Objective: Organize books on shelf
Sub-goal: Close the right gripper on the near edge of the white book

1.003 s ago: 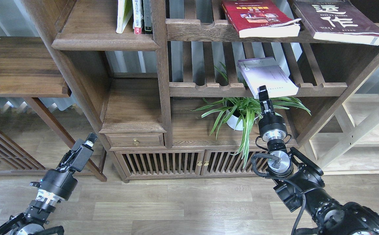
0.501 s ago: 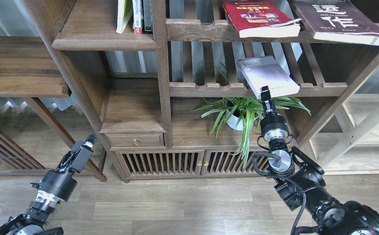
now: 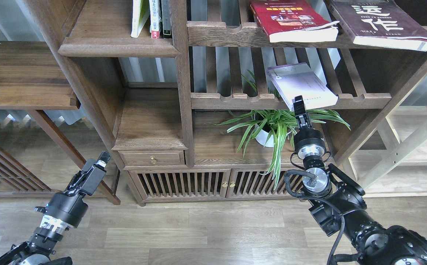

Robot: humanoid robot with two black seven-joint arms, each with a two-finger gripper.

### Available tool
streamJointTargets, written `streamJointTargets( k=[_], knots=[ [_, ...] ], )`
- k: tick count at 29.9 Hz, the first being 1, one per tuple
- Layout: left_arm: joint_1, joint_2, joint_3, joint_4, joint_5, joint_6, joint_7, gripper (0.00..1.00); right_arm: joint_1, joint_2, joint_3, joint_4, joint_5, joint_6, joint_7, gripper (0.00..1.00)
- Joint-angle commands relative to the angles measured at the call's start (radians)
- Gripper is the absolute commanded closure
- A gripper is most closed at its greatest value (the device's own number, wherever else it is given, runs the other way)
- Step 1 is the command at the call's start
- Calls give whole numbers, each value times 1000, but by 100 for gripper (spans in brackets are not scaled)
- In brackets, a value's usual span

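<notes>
The pale lavender-white paperback (image 3: 301,85) lies tilted on the lower slatted rack, its near corner overhanging the scalloped rail, as it did half a second ago. The right gripper (image 3: 299,104) has scarcely shifted and sits at that near corner; whether its jaws pinch the cover I cannot tell. Far above lie the red paperback with yellow band (image 3: 290,19) and the maroon-brown paperback with cream characters (image 3: 379,23). Near left, the left gripper (image 3: 102,161) has stayed at the same height, touching nothing; its jaws cannot be made out.
</notes>
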Motion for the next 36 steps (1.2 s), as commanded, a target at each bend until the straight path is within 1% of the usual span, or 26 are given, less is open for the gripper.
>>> streamJointTargets(
  k=[1, 13, 15, 26, 29, 30, 31, 32, 33, 36],
  knots=[
    [0, -1, 3, 0, 0, 0, 0, 1, 7, 0, 17, -3, 0, -3, 0, 27],
    [-2, -2, 5, 0, 0, 0, 0, 1, 9, -40, 29, -18, 55, -11, 0, 27],
    [-2, -3, 5, 0, 0, 0, 0, 1, 9, -40, 29, -18, 57, -11, 0, 29],
    [-2, -1, 5, 0, 0, 0, 0, 1, 44, -8, 20, -34, 57, -35, 0, 30],
    [-2, -1, 3, 0, 0, 0, 0, 1, 47, -5, 20, -35, 57, -35, 0, 34],
    [-2, -1, 3, 0, 0, 0, 0, 1, 47, -5, 20, -35, 58, -34, 0, 38],
    [-2, -1, 1, 0, 0, 0, 0, 1, 46, -5, 23, -35, 58, -28, 0, 45],
    [-2, -1, 0, -2, 0, 0, 0, 1, 44, -5, 28, -35, 61, -25, 0, 50],
    [-2, -1, -2, -3, 0, 0, 0, 1, 44, -6, 28, -35, 66, -23, 0, 53],
    [0, 1, -5, -3, 0, 0, 0, 1, 44, -12, 28, -35, 72, -22, 0, 55]
  ],
)
